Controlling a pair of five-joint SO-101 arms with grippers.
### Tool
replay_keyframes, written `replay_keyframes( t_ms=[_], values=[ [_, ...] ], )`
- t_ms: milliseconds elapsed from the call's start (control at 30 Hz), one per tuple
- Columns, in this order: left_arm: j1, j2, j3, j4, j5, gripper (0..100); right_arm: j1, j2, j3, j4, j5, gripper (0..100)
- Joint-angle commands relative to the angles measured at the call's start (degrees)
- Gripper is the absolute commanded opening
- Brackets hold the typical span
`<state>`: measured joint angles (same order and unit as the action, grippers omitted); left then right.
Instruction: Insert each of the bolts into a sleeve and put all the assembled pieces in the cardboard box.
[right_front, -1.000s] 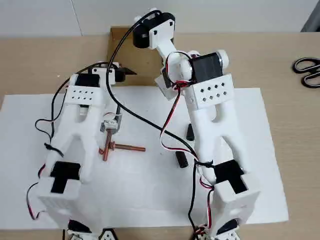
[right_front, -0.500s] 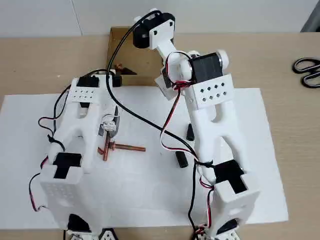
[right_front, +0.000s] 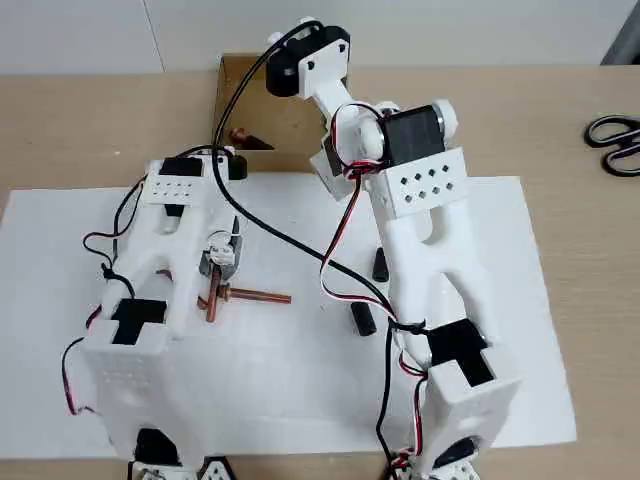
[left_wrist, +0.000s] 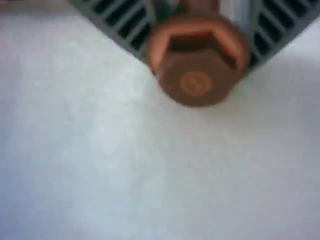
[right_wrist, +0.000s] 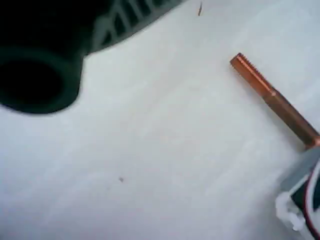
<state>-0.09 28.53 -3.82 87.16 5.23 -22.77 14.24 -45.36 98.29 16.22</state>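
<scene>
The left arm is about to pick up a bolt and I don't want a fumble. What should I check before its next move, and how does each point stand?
1. Bolt lined up with the left claw: ok, a hex head sits right at it.
2. Grip closed on that bolt: cannot tell.
3. Bolts lying apart: not ok, the long bolt and the second bolt meet at one end.
4. Sleeves ready: ok, a black sleeve and a second sleeve lie on the paper.
5. Room in the cardboard box: ok, one copper-headed piece inside, bare floor beside it.
</scene>
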Motion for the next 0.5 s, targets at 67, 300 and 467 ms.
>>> replay_keyframes(
  t_ms=[67,300,467],
  values=[
    [-0.44,1.58,-0.75,-3.60,0.00,1,0.57,-3.47,-0.18,0.57,-0.53,0.4],
    [-0.35,-3.60,-3.12,1.49,0.88,1,0.57,-3.74,-0.18,0.66,-0.62,0.3],
    [-0.18,-14.95,-10.07,11.16,2.29,1,1.27,-4.88,-0.18,1.54,-0.79,0.3]
  ],
)
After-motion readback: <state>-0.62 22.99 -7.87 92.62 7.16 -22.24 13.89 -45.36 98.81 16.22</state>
